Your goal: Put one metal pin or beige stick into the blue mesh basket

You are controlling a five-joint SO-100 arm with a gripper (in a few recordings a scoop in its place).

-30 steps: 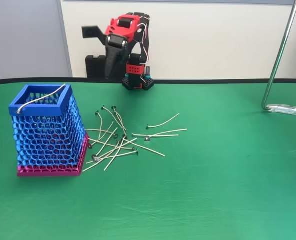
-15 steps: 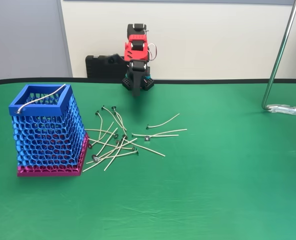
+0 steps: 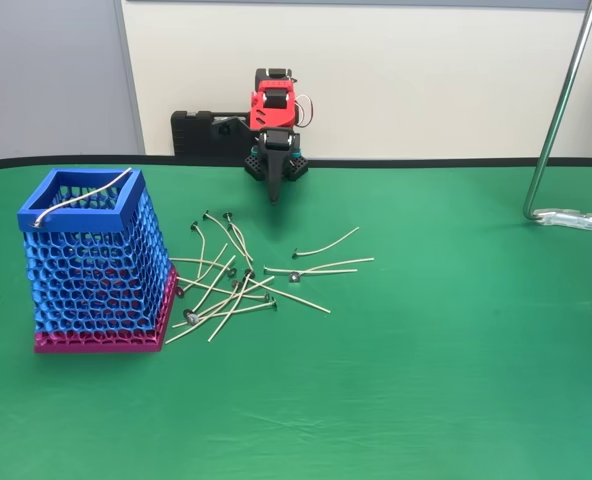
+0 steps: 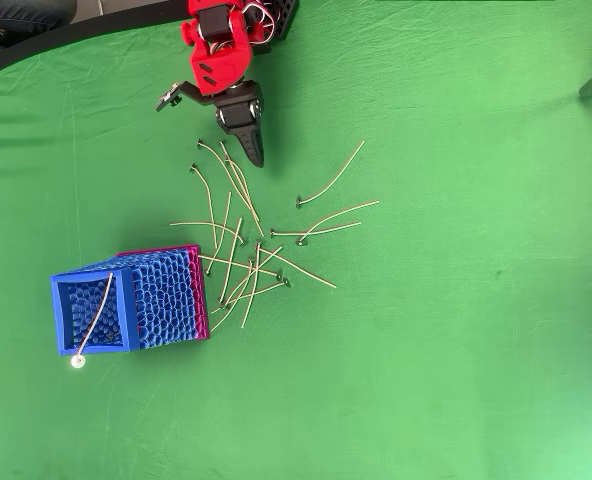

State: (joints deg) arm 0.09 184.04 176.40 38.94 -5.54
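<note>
The claw [image 4: 253,150] is closed. Metal stand [image 3: 556,120] cut off by the fixed view's top and right edges. Count of overlapping sticks [image 4: 241,270] unclear.

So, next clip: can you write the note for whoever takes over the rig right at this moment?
Gripper: carries nothing, points down near the far end of the stick pile; the jaws are shut.
Blue mesh basket: upright at the left of the fixed view. One stick lies across its rim, head hanging over the edge, not down inside.
Loose sticks: scattered on the green table beside the basket, between it and the arm.
Done: one stick is on the basket.
Left: arguably seat that stick, or pick another from the pile and drop it in.
</note>
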